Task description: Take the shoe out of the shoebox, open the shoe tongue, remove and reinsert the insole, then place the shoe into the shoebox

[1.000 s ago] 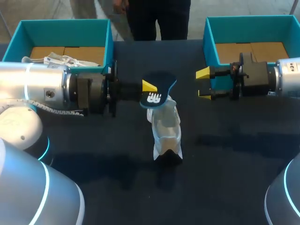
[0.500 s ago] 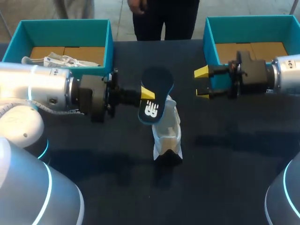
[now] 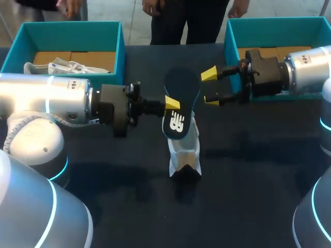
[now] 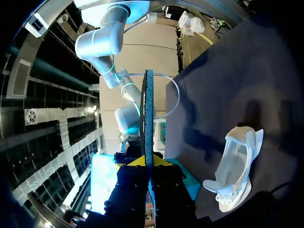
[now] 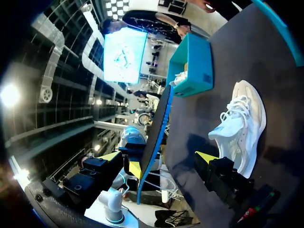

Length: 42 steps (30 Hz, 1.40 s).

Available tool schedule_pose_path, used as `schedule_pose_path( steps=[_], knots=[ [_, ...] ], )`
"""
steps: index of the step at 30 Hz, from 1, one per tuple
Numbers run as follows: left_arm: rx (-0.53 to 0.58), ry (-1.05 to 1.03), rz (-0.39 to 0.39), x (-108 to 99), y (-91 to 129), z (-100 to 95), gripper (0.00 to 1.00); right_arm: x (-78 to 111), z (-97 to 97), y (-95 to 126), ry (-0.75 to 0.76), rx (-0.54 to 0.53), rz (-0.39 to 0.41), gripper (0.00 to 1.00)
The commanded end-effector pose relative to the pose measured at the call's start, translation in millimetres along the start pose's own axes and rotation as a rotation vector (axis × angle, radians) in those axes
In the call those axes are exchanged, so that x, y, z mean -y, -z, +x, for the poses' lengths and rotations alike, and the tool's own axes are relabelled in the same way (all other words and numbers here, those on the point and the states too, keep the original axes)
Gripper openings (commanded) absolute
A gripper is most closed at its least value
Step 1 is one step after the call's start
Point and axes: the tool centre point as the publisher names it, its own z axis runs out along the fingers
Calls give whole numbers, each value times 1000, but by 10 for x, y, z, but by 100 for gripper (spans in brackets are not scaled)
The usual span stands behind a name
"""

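Observation:
My left gripper (image 3: 171, 103) is shut on a dark blue insole (image 3: 176, 122) with a white logo and holds it above the white shoe (image 3: 184, 146), which lies on the dark table. In the left wrist view the insole (image 4: 148, 109) stands edge-on between the yellow tips of the left gripper (image 4: 148, 164), with the shoe (image 4: 235, 166) off to one side. My right gripper (image 3: 210, 87) is open just right of the insole's upper end. In the right wrist view the insole (image 5: 155, 135) stands in front of the right gripper (image 5: 159, 159), between its spread fingers, and the shoe (image 5: 241, 127) lies beyond.
A teal shoebox (image 3: 122, 47) with another white shoe inside stands at the back left. A second teal box (image 3: 231, 44) stands at the back right, behind my right arm. The first box (image 5: 192, 66) also shows in the right wrist view, beyond the shoe.
My left gripper carried the insole to the right and tipped it flatter. My right gripper moved left, up close to the insole, staying open.

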Motion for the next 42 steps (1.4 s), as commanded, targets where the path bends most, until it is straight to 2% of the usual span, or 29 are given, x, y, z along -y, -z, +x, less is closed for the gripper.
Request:
schedule_pose_path(
  steps=[1,3,5,8,13,19,23,24,27,37,38,39,40,42],
  knots=[
    [15,-27,-5,-84,-158,17,0,-30,-4,-89,-4,-5,6,100],
    [15,-33,-5,-101,-177,14,0,-25,-1,-122,-6,-14,8,100],
    [19,-36,-7,-115,-199,1,0,-25,3,-148,-6,-18,12,93],
    [23,-42,-5,-133,-227,-16,0,-24,9,-171,-8,-23,17,75],
    [28,-50,-3,-168,-274,-31,0,-35,26,-201,-9,-27,25,52],
    [33,-46,6,-155,-317,-41,0,-43,33,-200,-3,-26,19,42],
    [34,-36,-1,-149,-317,-13,0,-42,40,-191,-2,-24,15,32],
    [33,-36,-2,-148,-317,-7,0,-42,40,-191,-2,-24,14,26],
    [35,-33,-13,-151,-326,6,0,-45,43,-187,3,-23,12,0],
    [24,-20,-19,-142,-338,33,0,-56,38,-163,16,-21,0,0],
    [21,-22,-22,-139,-335,38,15,-54,32,-158,16,-22,-1,0],
    [16,-21,-28,-136,-332,42,45,-52,28,-156,16,-22,-2,0],
    [-2,-17,-27,-129,-320,47,100,-50,15,-150,14,-23,-5,0],
    [-16,-16,-24,-118,-286,48,100,-49,-13,-139,10,-25,-9,0]
  ],
)
